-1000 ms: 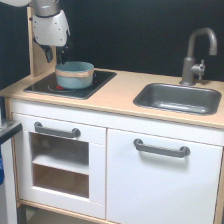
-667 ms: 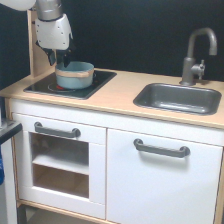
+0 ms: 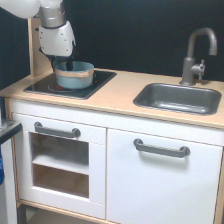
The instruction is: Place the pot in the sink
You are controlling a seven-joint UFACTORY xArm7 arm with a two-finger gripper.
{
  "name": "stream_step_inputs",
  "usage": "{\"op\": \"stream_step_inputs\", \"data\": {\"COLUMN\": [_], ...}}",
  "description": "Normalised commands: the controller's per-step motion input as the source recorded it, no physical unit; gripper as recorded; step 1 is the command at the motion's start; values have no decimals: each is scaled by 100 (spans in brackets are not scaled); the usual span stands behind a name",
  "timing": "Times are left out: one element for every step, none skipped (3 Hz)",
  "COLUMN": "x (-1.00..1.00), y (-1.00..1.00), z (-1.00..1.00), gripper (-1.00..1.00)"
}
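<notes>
Clearly the pot [image 3: 74, 74] sits on the stovetop [image 3: 71, 83] near the worktop's back left corner, well apart from the sink [image 3: 178, 97] at the right end. The gripper [image 3: 62, 65] hangs at the pot's left rim, its fingers dark and partly hidden, so whether it has closed on the rim cannot be told. A one-sided rim hold could let the pot tilt or slip during the carry along the worktop. A low carry might also clip the sink's near edge, or the faucet [image 3: 197, 52] standing at the back edge.
</notes>
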Motion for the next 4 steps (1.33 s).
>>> {"op": "stream_step_inputs", "data": {"x": [27, 20, 17, 42], "y": [5, 3, 2, -3], "z": [-48, 12, 17, 52], "gripper": [-88, -99, -99, -100]}}
